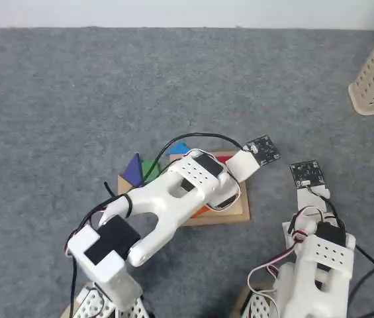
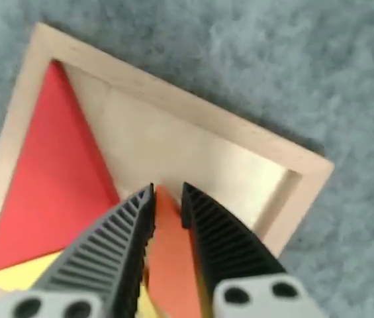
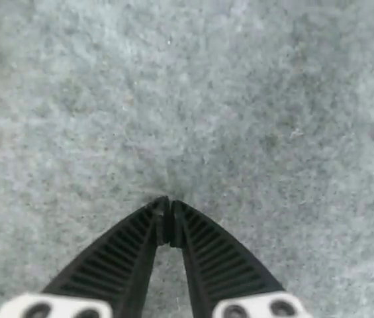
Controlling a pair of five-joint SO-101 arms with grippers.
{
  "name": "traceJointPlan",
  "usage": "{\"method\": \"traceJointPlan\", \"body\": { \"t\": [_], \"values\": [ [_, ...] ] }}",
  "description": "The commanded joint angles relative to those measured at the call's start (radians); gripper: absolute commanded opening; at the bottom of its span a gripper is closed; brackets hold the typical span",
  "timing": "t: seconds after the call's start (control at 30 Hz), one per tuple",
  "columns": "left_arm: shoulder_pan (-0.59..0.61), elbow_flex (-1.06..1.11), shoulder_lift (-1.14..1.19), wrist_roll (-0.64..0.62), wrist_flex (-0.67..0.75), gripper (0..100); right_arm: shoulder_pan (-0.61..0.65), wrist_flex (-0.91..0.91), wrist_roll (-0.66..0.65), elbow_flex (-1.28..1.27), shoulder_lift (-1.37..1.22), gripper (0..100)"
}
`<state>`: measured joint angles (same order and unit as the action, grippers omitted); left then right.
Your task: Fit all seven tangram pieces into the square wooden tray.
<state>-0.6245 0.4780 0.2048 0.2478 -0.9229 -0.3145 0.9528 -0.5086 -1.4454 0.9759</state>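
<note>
The task seems partly done: a red triangle [image 2: 47, 179] and yellow piece [image 2: 21, 278] lie in the wooden tray [image 2: 173, 93], the left gripper [image 2: 167, 199] pinches an orange piece [image 2: 170, 265] over it, a blue piece [image 1: 132, 169] and green piece [image 1: 149, 168] seemingly wait beside it, and the right gripper [image 3: 167, 215] hangs pressed together above the carpet [image 3: 239, 99].

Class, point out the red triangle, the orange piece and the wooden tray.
red triangle [image 2: 47, 179], left wrist view, middle of its face
orange piece [image 2: 170, 252], left wrist view, its visible middle
wooden tray [image 2: 173, 91], left wrist view, its rim
</note>
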Motion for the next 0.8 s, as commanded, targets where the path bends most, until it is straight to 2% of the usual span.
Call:
{"method": "traceJointPlan", "body": {
  "t": [0.0, 0.37, 0.77],
  "values": [
    [-0.002, -0.025, -0.006, 0.040, -0.071, 4, 0.005, -0.024, 0.009, -0.003, 0.027, 0.6],
    [0.006, -0.022, 0.002, 0.276, -0.216, 4, 0.005, -0.025, 0.008, -0.003, 0.027, 0.6],
    [0.071, -0.021, -0.054, 0.308, -0.236, 9, 0.007, -0.025, 0.006, -0.003, 0.027, 0.6]
  ]
}}
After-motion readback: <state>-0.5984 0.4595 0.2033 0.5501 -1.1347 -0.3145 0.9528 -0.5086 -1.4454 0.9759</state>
